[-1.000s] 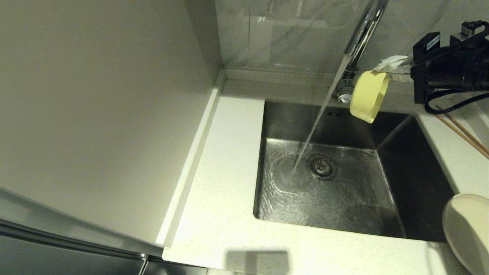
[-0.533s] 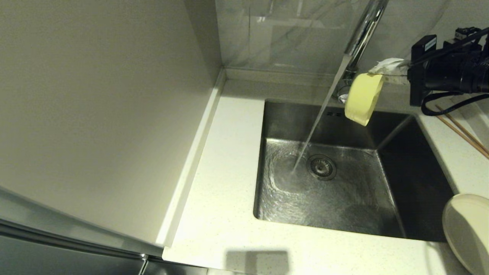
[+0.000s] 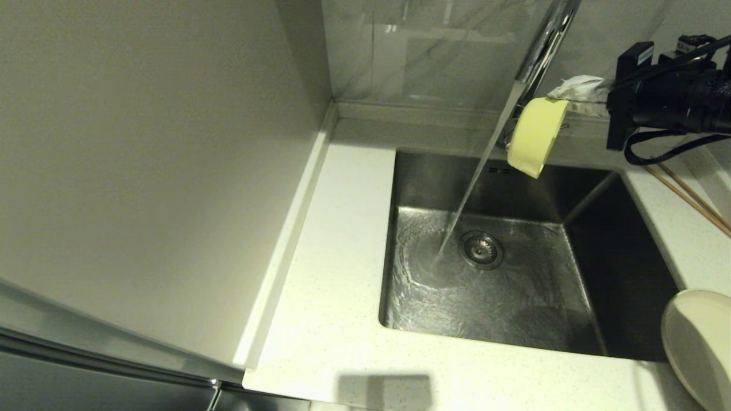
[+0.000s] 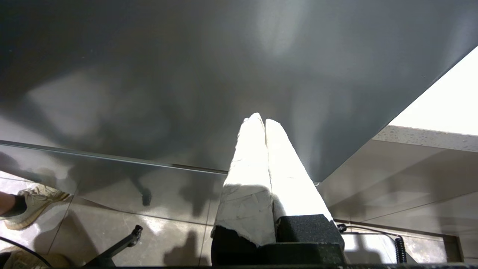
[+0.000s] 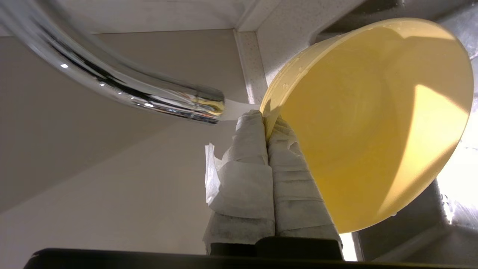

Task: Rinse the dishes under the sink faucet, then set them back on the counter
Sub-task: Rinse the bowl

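My right gripper [image 3: 562,103] [image 5: 266,118] is shut on the rim of the pale-yellow bowl [image 3: 534,136] [image 5: 373,123]. The bowl hangs tilted on its side over the back of the steel sink [image 3: 622,257], just right of the water stream [image 3: 477,171]. Water runs from the chrome faucet [image 3: 542,48] [image 5: 123,87] down beside the drain strainer [image 3: 481,249]. The cream plate [image 3: 699,342] lies on the white counter [image 3: 331,274] at the right edge. The brown chopsticks [image 3: 691,200] lie on the counter at the far right. My left gripper [image 4: 261,120] is shut, parked below the counter, outside the head view.
A beige wall panel [image 3: 143,171] rises left of the counter. A marbled backsplash [image 3: 434,51] stands behind the sink. In the left wrist view a dark cabinet front [image 4: 186,67] and a tiled floor [image 4: 93,224] show.
My right gripper has carried the bowl left and slightly up, bringing it closer to the water stream and the faucet neck. The bowl's tilt has changed slightly.
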